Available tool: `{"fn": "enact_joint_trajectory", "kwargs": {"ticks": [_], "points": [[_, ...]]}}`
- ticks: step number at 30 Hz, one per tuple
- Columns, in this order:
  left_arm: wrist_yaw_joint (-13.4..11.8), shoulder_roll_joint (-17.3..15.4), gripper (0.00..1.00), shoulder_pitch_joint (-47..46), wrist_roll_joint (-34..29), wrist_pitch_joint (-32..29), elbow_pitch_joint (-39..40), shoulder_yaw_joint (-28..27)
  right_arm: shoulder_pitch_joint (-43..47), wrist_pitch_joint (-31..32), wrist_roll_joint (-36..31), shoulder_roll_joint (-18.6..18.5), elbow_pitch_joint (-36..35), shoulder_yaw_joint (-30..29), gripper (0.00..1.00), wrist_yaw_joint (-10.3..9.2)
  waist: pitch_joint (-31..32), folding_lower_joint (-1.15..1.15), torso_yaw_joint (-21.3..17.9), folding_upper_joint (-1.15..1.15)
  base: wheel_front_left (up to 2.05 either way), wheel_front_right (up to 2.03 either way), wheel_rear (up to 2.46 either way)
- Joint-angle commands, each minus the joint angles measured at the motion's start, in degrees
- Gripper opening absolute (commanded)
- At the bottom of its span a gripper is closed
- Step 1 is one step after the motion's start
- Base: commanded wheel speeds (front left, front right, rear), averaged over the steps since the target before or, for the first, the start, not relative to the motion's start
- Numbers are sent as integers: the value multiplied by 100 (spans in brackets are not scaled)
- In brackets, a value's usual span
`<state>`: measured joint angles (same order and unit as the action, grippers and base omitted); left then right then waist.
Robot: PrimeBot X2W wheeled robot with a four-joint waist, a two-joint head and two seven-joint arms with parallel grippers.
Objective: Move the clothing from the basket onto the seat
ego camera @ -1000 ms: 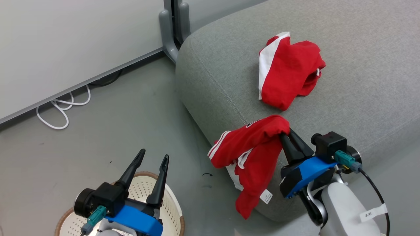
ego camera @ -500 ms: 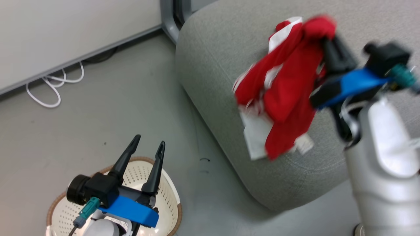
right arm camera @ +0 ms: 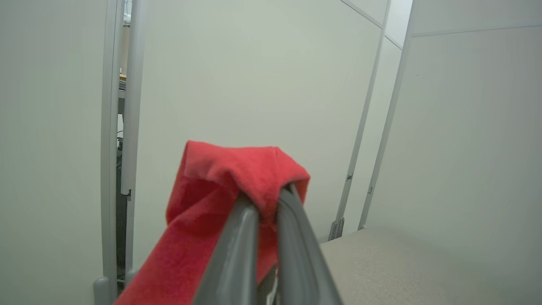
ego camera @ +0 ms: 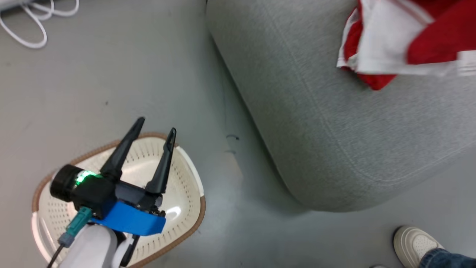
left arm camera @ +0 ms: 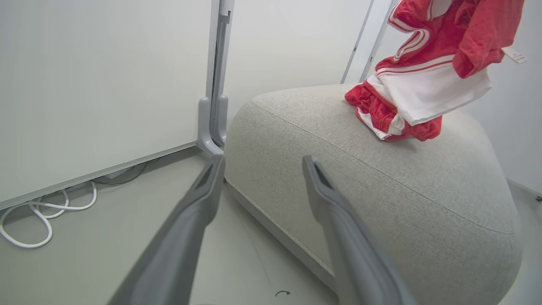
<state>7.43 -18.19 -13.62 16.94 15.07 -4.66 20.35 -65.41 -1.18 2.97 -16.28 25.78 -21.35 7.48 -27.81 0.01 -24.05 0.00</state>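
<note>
1. The right gripper (right arm camera: 269,194) was pinched shut on a fold of the hanging garment (left arm camera: 449,51), a red piece with a white panel and a small white label. In the left wrist view it dangled at the upper right of the frame, above the seat (left arm camera: 381,190).
2. The lying garment (left arm camera: 381,120), red with white stripes, was bunched on top of the seat just under the hanging one. Whether the two touched could not be told.
3. In the head view, all the clothing (ego camera: 390,48) showed as one blurred red-and-white mass at the upper right, over the grey cushion.
4. The left gripper (ego camera: 157,124) stood wide and held nothing, hovering over the basket (ego camera: 200,214) at the lower left of the head view.
5. The basket sat on the floor (ego camera: 111,74) near the seat's rounded corner, apart from it. No red showed in the part of its inside that could be seen; the rest was hidden behind the left gripper and its forearm.
6. Judged from this, the task was nearly done: one piece was delivered and the basket looked emptied. The second piece was already over the seat and only needed lowering and letting go.
7. A person's shoe (ego camera: 412,242) was at the lower right of the head view, well clear of the clothing.
</note>
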Motion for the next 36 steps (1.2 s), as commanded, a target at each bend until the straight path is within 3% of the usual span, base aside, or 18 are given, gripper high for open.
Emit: {"fn": "enact_joint_trajectory", "kwargs": {"ticks": [1, 7, 13, 14, 15, 16, 24, 29, 36], "points": [[5, -76, 100, -139, -38, 15, 100, -64, -179, -63, -31, -69, 30, -137, 0, 3, -459, -1, 163, 0, 0, 0, 0], [5, -209, 100, -318, -101, 15, 496, -157, -135, -251, -243, -284, 471, -771, 0, 3, -998, -1, 331, 0, 0, 0, 0], [-45, -217, 100, -462, -174, 15, 731, -206, 231, -490, -512, -117, 1285, -1074, 0, 3, -1194, -1, 473, 0, 0, 0, 0], [-45, -187, 100, -466, -181, 15, 767, -217, 329, -507, -615, -110, 1446, -1070, 28, 2, -1196, -1, 497, 0, 0, 0, 0], [-47, -161, 100, -457, -192, 15, 778, -207, 405, -483, -687, -104, 1609, -1013, 74, 2, -1190, -1, 524, 0, 0, 0, 0], [-46, -133, 100, -445, -204, 15, 784, -192, 444, -487, -707, -88, 1747, -1004, 100, 2, -1179, -1, 552, 0, 0, 0, 0], [-23, 64, 100, -303, -114, 15, 602, -180, 579, -772, -992, -202, 2388, -852, 100, 2, -842, -1, 717, 0, 0, 0, 0], [-3, 318, 100, -171, -18, 15, 354, -201, 831, -969, -1043, -272, 2591, -682, 100, 2, -295, -1, 891, 0, 0, 0, 0], [16, 649, 100, 47, 78, 15, -37, -378, 1379, -1196, -991, -26, 2451, -502, 100, 3, 487, -1, 1188, 0, 0, 0, 0]]}}
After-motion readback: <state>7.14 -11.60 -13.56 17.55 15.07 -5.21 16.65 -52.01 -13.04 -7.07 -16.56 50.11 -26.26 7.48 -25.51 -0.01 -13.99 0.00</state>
